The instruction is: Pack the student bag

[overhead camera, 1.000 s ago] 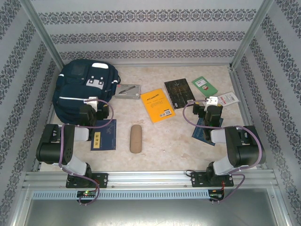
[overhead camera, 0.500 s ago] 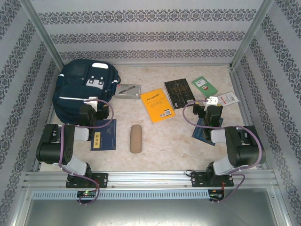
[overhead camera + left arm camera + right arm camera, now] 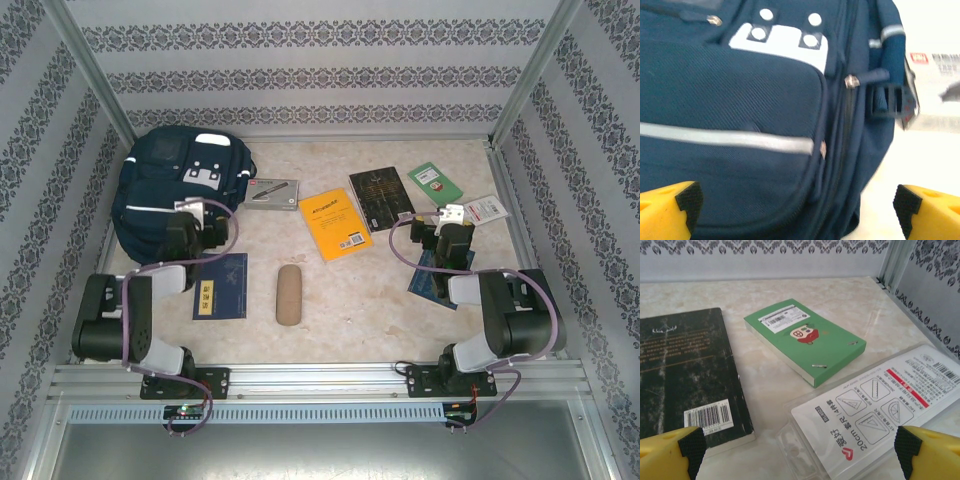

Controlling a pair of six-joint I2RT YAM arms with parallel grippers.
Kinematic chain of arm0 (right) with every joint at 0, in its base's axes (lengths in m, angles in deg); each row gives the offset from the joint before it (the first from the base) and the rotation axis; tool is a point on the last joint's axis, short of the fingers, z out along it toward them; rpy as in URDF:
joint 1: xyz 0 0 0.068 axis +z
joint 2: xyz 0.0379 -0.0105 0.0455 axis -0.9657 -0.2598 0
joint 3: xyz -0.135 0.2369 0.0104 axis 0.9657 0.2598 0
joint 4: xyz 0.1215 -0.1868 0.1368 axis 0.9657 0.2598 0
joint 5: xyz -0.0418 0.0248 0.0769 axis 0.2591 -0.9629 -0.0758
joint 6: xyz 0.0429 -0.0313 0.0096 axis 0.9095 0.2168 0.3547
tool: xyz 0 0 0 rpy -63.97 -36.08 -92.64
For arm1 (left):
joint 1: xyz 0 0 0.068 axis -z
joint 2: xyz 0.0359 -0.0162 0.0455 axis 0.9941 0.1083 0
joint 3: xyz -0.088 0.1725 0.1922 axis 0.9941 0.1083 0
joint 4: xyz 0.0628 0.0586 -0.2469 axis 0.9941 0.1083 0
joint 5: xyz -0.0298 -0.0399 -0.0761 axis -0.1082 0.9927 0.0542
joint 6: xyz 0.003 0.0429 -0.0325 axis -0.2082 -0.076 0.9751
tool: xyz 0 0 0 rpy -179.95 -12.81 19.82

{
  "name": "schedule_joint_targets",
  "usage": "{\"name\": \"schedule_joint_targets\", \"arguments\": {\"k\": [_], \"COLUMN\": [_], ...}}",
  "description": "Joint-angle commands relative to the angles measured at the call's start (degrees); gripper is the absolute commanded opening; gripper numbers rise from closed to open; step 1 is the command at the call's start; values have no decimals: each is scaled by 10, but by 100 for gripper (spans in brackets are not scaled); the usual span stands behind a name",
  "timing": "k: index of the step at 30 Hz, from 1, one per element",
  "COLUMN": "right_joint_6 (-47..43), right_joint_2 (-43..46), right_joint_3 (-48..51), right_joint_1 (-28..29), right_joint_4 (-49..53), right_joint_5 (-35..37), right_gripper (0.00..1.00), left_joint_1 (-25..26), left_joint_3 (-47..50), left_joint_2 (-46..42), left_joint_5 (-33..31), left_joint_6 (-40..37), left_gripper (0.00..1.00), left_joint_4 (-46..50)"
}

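Left arm has shifted: elbow sits lower and further toward the lower left of the overhead frame, and the left pincer (image 3: 197,212) has edged up toward the student bag (image 3: 160,185). Right arm unchanged. Nothing on the bench (image 3: 340,320) has moved.

Student bag: upper left of the overhead frame, lying flat close to the left wall. In the left wrist view it takes up most of the frame (image 3: 740,90). A white stripe (image 3: 725,140) runs from the left edge to the middle. Pale patch with white dots (image 3: 785,42) at top, zip pull (image 3: 852,81) right of centre.

Left pincer (image 3: 796,202): spread wide, yellow tips with black pads in the two bottom corners, holding nothing. Bag front lies ahead of it; contact cannot be judged. A grey box (image 3: 935,85) shows at the right edge, just beside the bag.

Right pincer (image 3: 452,213): centre right of the overhead frame, likewise spread wide and empty (image 3: 797,445). Ahead of it in the wrist view:
- dark book (image 3: 680,370) at left
- green book (image 3: 805,337) in the centre
- packet of rulers (image 3: 875,405) at lower right

Elsewhere on the bench, overhead:
- orange book (image 3: 335,224) in the centre
- tan pencil case (image 3: 289,294) below it
- blue book (image 3: 222,285) beside the left arm
- another blue item (image 3: 428,285) partly under the right arm
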Motion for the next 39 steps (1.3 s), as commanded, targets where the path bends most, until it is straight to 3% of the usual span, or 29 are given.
{"name": "schedule_joint_targets", "arguments": {"k": [1,5,7,9,12,18,21,24,31,39], "right_joint_6": [-9,7,80,146,175,225,258,270,234,237], "right_joint_2": [45,130,177,225,274,288,286,285,258,248], "right_joint_3": [-6,-38,-52,-70,-95,-195,-211,-223,-257,-281], "right_joint_1": [21,23,15,5,2,4,20,37,99,170], "right_joint_4": [9,131,179,233,293,474,512,544,602,643], "right_joint_5": [45,79,97,79,8,-93,-97,-109,-106,-92], "right_gripper": [98,98,98,98,98,98,98,98,98,98], "left_joint_1": [3,3,3,3,3,3,3,3,8,60], "left_joint_3": [-79,-152,-190,-228,-270,-281,-277,-286,-364,-551], "left_joint_2": [-81,-143,-158,-165,-163,-168,-152,-114,30,234], "left_joint_5": [-54,-63,-65,-66,-34,41,56,72,124,92], "left_joint_6": [30,82,111,139,156,162,162,166,167,140], "left_gripper": [100,100,100,100,100,100,96,91,66,55], "left_joint_4": [195,338,404,469,536,562,567,579,571,582]}}
